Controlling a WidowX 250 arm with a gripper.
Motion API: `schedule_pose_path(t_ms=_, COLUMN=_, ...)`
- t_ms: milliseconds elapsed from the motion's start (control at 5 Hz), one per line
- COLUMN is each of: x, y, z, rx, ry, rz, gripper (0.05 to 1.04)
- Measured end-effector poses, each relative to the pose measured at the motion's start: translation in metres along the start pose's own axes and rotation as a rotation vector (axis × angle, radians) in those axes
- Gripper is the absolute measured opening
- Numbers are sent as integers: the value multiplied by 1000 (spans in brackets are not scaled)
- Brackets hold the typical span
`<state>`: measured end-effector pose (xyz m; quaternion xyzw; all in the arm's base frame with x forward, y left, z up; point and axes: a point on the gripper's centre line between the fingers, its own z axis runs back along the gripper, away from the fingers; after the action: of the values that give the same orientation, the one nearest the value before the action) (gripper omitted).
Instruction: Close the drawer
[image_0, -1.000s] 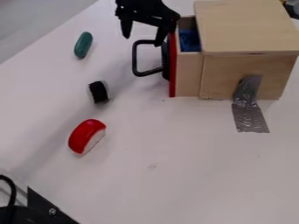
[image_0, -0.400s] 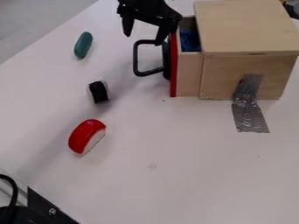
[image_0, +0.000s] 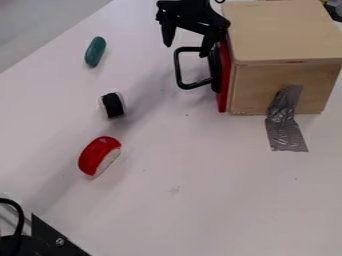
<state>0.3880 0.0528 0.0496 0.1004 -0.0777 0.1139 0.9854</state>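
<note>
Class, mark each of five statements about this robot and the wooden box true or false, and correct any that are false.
1. The red drawer front sits close against the wooden box. True.
2. The claw has its two fingers pressed together. False: they are spread apart.
3. A black handle sticks out from the red drawer front. True.
4. The silver tape lies wholly on top of the wooden box. False: it runs from the side of the box down onto the table.
5. The black-and-white piece lies between the green piece and the red-and-white piece. True.
</note>
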Motion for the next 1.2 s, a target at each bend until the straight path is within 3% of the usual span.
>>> schedule_pose_path(t_ms=200, x=3, y=-4, z=-1, rx=-29, ry=26, rz=-26, gripper=989)
schedule_pose_path(t_ms=800, x=10, y=4, z=-17, rx=-247, ry=200, rz=-1, gripper=991)
schedule_pose_path(t_ms=1200, x=13, y=12, z=-20, rx=-258, ry=224, rz=13, gripper=995)
